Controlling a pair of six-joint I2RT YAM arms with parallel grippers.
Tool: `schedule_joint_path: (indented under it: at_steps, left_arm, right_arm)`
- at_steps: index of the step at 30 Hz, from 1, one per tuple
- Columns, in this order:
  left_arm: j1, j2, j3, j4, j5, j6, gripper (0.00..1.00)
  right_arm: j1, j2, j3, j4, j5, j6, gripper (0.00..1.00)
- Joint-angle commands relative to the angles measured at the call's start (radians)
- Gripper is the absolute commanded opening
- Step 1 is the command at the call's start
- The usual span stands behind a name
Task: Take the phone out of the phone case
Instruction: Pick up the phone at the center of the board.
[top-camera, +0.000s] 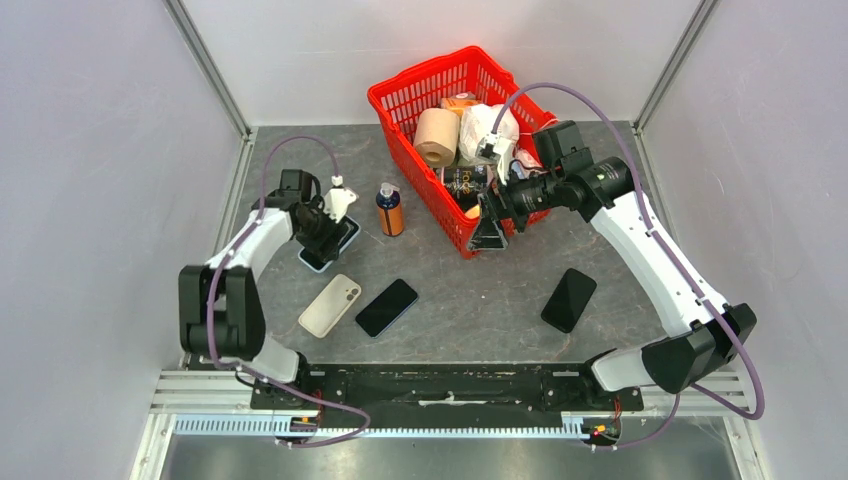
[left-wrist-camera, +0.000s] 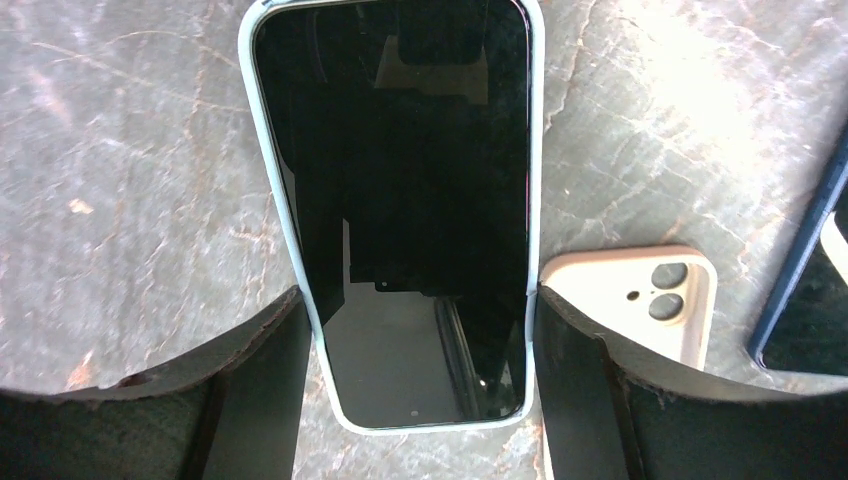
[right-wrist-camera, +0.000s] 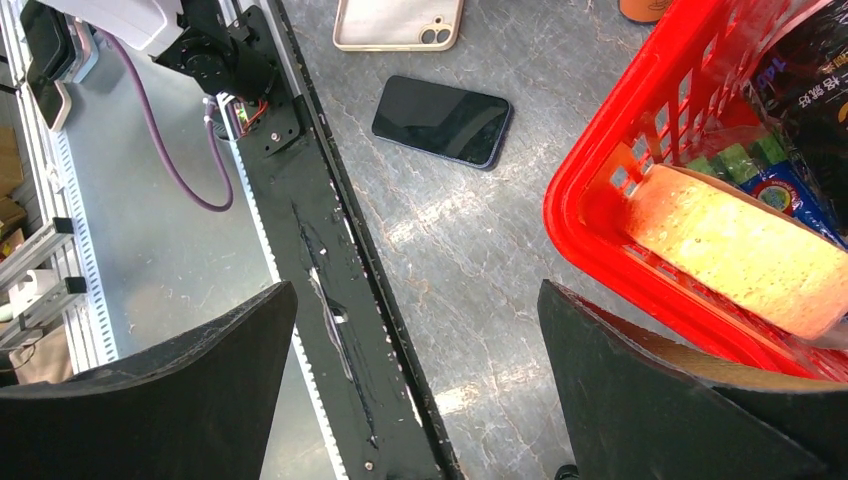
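The left fingers (left-wrist-camera: 260, 380) straddle the near end of the phone case (left-wrist-camera: 430, 425), one against each long side. They seem to pinch its pale blue rim; contact looks made on both edges, though I cannot tell how firmly. The phone (left-wrist-camera: 400, 200) sits seated in the case, screen up, lifted off the worktop (left-wrist-camera: 130, 200).

The step in hand is therefore the grip on the case, with the separation not yet begun. The next move, I judge, calls for holding the rim steady while the phone is pushed or peeled free at a corner. Squeezing both sides alone would likely clamp it tighter.

A beige empty case (left-wrist-camera: 640, 300) lies just beside the left fingers. The right fingers (right-wrist-camera: 150, 400) are spread wide and empty, hovering at the near corner of the red basket (right-wrist-camera: 575, 215), well apart from the phone case.
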Motion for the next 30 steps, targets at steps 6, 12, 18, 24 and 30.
schedule_joint_path:
  at_steps: [6,12,18,24,30]
  left_arm:
    - [0.007,-0.38,-0.01,-0.107,0.139,0.041,0.02]
    - [-0.065,-0.578,0.088,-0.224,0.179,-0.018,0.02]
    - [-0.302,-0.63,0.21,-0.267,0.05,-0.106,0.02]
    - [-0.444,-0.602,0.293,-0.289,-0.033,-0.161,0.02]
    - [-0.497,-0.576,0.311,-0.273,-0.065,-0.176,0.02]
  right_arm:
    - [0.012,0.024,0.1,0.008,-0.018,0.028,0.97]
    - [0.109,0.129,0.251,-0.044,0.01,0.009,0.97]
    - [0.19,0.282,0.436,-0.045,0.009,0.03,0.97]
    - [0.196,0.426,0.586,0.005,-0.074,0.14,0.97]
    - [0.197,0.507,0.634,0.056,-0.134,0.23,0.97]
